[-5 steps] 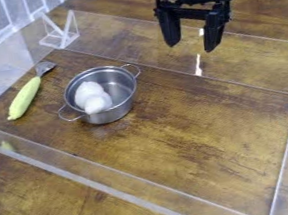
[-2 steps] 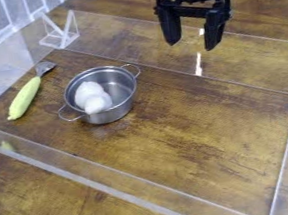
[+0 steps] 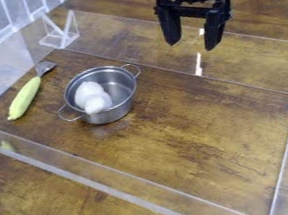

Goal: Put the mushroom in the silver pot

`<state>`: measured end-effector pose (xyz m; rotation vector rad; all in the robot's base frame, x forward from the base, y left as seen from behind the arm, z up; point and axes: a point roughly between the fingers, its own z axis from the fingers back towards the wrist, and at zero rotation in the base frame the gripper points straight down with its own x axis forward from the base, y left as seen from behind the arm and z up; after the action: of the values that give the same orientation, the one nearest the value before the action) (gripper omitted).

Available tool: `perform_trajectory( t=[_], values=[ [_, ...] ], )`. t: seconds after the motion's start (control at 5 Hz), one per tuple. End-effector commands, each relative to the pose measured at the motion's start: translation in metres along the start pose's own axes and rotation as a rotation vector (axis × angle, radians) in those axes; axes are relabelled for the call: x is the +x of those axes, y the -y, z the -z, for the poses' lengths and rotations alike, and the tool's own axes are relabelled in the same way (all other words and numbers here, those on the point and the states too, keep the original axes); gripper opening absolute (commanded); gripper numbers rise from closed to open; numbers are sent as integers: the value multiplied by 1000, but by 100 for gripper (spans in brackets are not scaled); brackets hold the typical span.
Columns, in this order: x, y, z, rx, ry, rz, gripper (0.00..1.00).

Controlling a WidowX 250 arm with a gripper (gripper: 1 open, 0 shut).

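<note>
Your gripper [image 3: 195, 47] is hanging wide open, holding nothing! The mushroom [image 3: 93, 95] is already sitting in the pot [image 3: 71, 86]; you'd risk knocking it out by reaching in again.

No text, label, brand, number or sign can be read.
</note>
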<state>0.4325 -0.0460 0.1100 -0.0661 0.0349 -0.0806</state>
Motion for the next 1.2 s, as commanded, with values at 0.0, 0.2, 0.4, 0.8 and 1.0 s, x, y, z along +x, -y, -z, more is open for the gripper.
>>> perform_trajectory(
  t=[0.0, 0.2, 0.4, 0.8, 1.0],
  values=[
    [2, 6, -22, 1, 59, 14, 100],
    [2, 6, -20, 1, 55, 14, 100],
    [3, 6, -18, 1, 51, 14, 100],
    [0, 10, -23, 2, 59, 26, 100],
    [0, 9, -10, 2, 29, 21, 100]
  ],
)
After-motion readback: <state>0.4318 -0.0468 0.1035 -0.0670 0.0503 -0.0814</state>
